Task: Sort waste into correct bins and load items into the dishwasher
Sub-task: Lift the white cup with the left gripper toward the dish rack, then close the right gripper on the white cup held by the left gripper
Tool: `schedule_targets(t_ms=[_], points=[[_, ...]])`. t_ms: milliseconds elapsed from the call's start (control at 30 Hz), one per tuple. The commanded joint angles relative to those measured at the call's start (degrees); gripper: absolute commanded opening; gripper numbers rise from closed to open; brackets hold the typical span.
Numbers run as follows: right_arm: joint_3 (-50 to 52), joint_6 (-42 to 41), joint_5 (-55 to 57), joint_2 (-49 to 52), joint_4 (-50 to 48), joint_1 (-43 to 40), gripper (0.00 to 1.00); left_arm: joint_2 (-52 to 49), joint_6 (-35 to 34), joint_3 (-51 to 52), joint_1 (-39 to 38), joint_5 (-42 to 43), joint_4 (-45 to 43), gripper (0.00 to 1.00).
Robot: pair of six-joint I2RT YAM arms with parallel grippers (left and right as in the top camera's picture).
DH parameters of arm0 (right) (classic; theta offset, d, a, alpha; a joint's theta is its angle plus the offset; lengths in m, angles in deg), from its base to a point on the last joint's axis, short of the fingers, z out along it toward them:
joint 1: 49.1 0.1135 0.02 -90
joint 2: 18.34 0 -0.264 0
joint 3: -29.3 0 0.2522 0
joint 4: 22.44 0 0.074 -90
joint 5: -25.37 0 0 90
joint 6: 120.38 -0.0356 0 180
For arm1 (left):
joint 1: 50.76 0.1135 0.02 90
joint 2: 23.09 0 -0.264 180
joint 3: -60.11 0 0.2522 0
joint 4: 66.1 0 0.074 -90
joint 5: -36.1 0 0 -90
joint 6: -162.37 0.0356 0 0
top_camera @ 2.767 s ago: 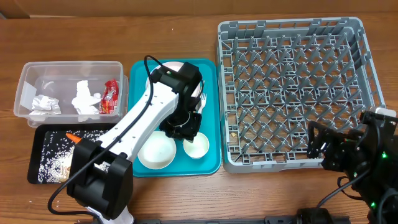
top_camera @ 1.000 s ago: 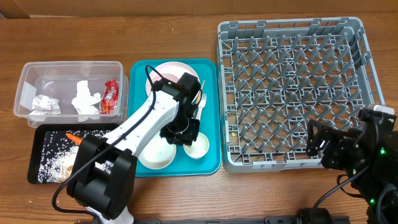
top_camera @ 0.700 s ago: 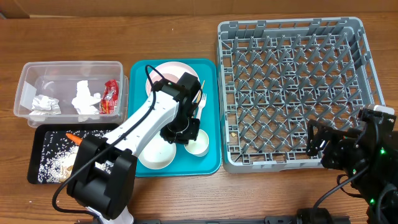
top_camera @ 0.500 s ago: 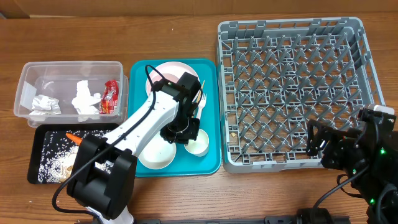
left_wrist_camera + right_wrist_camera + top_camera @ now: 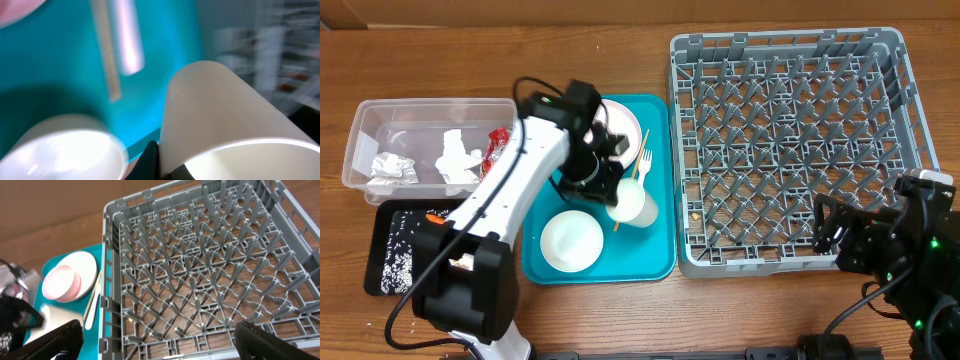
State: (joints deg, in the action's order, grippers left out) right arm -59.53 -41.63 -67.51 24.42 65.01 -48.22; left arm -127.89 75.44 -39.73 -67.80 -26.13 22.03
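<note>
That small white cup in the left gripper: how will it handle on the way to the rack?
Likely rigid: the small white cup shows no flex where the left gripper pinches it. Its glossy wall looks slippery, and gripped at one edge it hangs tilted, so it may swivel or slip.

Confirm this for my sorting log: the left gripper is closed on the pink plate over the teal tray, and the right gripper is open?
Not the pink plate: the left gripper is closed on the small white cup over the teal tray, as the overhead view shows. The right gripper is open.
</note>
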Motion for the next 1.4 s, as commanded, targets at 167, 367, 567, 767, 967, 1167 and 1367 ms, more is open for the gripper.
schedule_targets(t_ms=[167, 367, 567, 767, 967, 1167, 1367], points=[[-1.1, 17.4, -23.0, 1.4, 0.4, 0.3, 0.91, 0.8, 30.0, -2.4, 4.9, 47.4, 2.4, 0.04], [-1.1, 28.4, -38.4, 4.4, 2.8, 0.3, 0.91, 0.8, 38.6, -2.4, 4.0, 58.1, 5.6, 0.04], [-1.1, 28.4, -38.5, 8.4, 4.0, 0.3, 0.91, 0.8, 40.4, -2.4, 0.9, 62.8, 4.4, 0.04], [-1.1, 29.8, -41.0, 11.6, 5.6, 0.3, 0.99, 0.8, 40.7, -2.4, -4.5, 62.8, 1.0, 0.04], [-1.1, 34.9, -45.7, 12.6, 8.3, 0.3, 1.0, 0.8, 40.6, -2.4, -6.7, 62.8, -1.6, 0.04], [-1.1, 38.8, -50.5, 12.6, 8.6, 0.3, 1.0, 0.8, 40.2, -2.4, -6.8, 62.8, -1.6, 0.04], [-1.1, 39.2, -51.2, 12.8, 8.0, 0.3, 1.0, 0.8, 40.2, -2.4, -7.8, 62.8, -1.6, 0.04]])
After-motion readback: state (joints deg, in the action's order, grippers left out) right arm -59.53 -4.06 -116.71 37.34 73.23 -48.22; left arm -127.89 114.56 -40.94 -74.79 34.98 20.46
